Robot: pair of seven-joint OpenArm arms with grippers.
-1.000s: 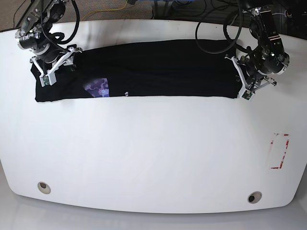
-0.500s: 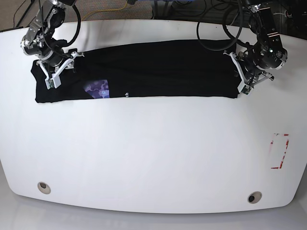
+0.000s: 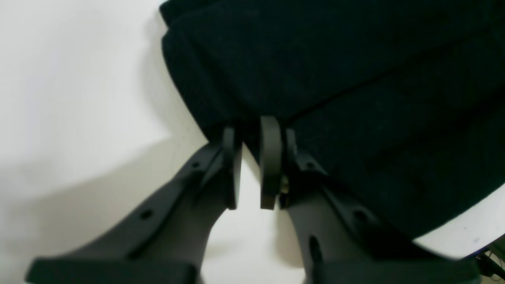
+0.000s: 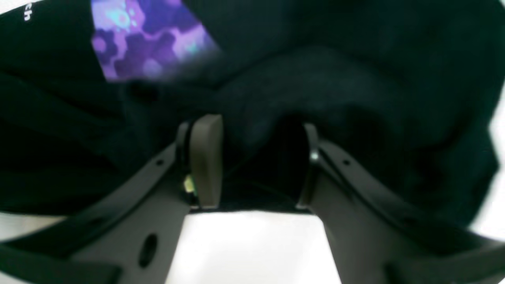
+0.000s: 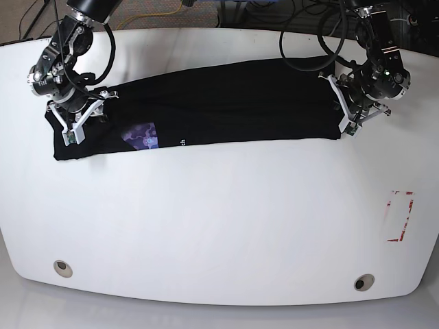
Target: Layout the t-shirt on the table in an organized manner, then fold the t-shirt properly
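Since the earlier frame, the t-shirt has been tugged so it's slanted near the table's far edge. One end is clamped by the left gripper, jaws pinched on fabric; the right gripper's jaws are apart over the other end.

Looks like I'm driving this in a robotics lab, not anyone's home. The worktop is a big glossy white slab with two grey grommet holes and a red-outlined rectangle mark. Behind its far edge there's a tangle of black cables plus a yellow cable on carpet.
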